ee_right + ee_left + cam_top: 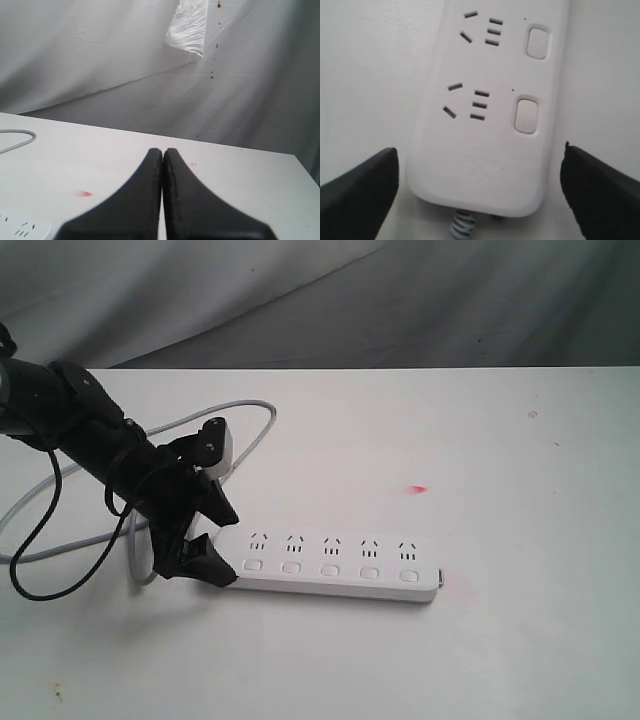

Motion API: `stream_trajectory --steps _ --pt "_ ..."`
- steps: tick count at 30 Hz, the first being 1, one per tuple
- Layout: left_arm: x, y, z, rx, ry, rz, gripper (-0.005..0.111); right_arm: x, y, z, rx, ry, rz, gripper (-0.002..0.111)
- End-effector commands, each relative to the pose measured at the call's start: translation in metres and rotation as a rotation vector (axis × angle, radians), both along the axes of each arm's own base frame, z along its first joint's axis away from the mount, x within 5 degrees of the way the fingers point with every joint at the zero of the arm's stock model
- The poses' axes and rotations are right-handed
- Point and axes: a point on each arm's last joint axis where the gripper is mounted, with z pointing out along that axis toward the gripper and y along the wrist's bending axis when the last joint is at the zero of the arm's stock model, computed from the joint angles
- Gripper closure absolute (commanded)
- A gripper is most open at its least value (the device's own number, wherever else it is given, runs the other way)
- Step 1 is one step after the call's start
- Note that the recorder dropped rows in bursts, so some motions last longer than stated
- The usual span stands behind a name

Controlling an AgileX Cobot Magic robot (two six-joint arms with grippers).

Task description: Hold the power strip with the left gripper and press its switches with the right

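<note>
The left gripper (224,545) has its fingers (360,197) spread wide on either side of the cord end of the power strip (340,565). In the left wrist view a strip of bare table (365,75) shows between each finger and the white casing, so they straddle it without grasping. The right gripper (162,152) is out of the exterior view; in its own wrist view its fingers (135,200) are pressed together along their whole length with nothing between them, raised above the table with one corner of the strip just visible below.

The strip lies flat, roughly parallel to the table's far edge and well in from it. Its row of five switches (330,569) is on the side away from that edge, and none is touched. The grey cord (255,415) leaves the straddled end and loops back toward the far edge, behind the left arm.

Beyond the strip's free end the table runs on with only a small red mark (418,489), which sits between the strip and the far edge. The side of the strip with the switches is open too.
</note>
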Motion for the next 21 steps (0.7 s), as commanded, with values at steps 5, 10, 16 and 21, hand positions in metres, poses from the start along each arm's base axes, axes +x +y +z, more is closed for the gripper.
stream_trajectory --steps 5,10,16,21 --pt "0.003 -0.002 0.0 -0.001 -0.007 0.033 0.007 0.0 0.0 -0.001 0.004 -0.001 -0.007 0.108" --pt "0.003 -0.002 0.007 -0.004 0.016 0.098 0.007 0.0 0.0 -0.001 0.004 -0.001 -0.007 0.108" --pt "0.002 -0.002 0.03 -0.016 -0.031 0.117 0.007 0.0 0.0 -0.001 0.004 -0.001 -0.007 0.108" --pt "0.0 -0.001 0.059 -0.023 -0.11 0.123 0.007 0.0 0.0 -0.001 0.004 -0.001 -0.007 0.108"
